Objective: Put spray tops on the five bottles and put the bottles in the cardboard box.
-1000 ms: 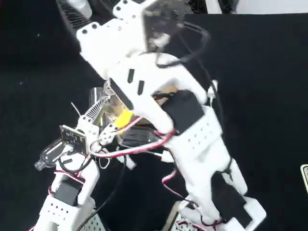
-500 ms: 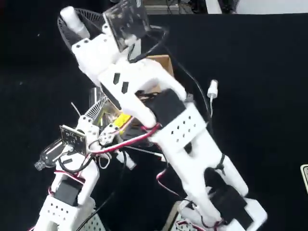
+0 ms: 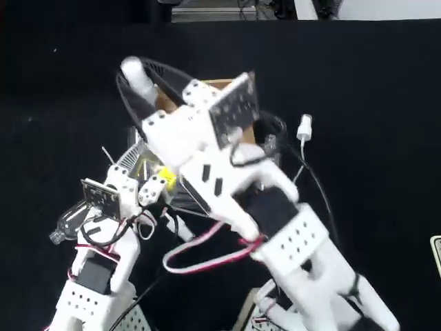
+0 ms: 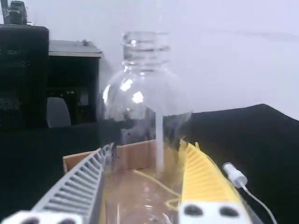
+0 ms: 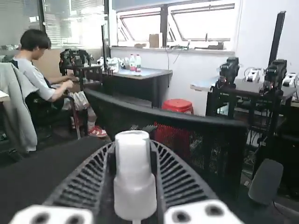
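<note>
My left gripper (image 4: 147,148) is shut on a clear bottle (image 4: 145,102), held upright between a grey and a yellow finger, its threaded neck (image 4: 145,44) open and bare. In the high view this gripper (image 3: 153,164) sits left of centre. My right gripper (image 5: 133,147) is shut on a white spray top (image 5: 133,177) between dark ribbed fingers. From above, that spray top (image 3: 134,72) hangs beyond the held bottle, up and to its left. The cardboard box (image 3: 227,85) stands just behind both grippers, and its wall (image 4: 133,156) shows past the bottle.
A second clear bottle (image 3: 67,226) lies on the black table beside the left arm. A loose spray top (image 3: 304,127) with its tube lies right of the box, also in the left wrist view (image 4: 233,175). The right arm's white links cross the table's middle.
The right arm has come down toward the held bottle, carrying the spray top. The left arm has stayed almost still with its bottle.
</note>
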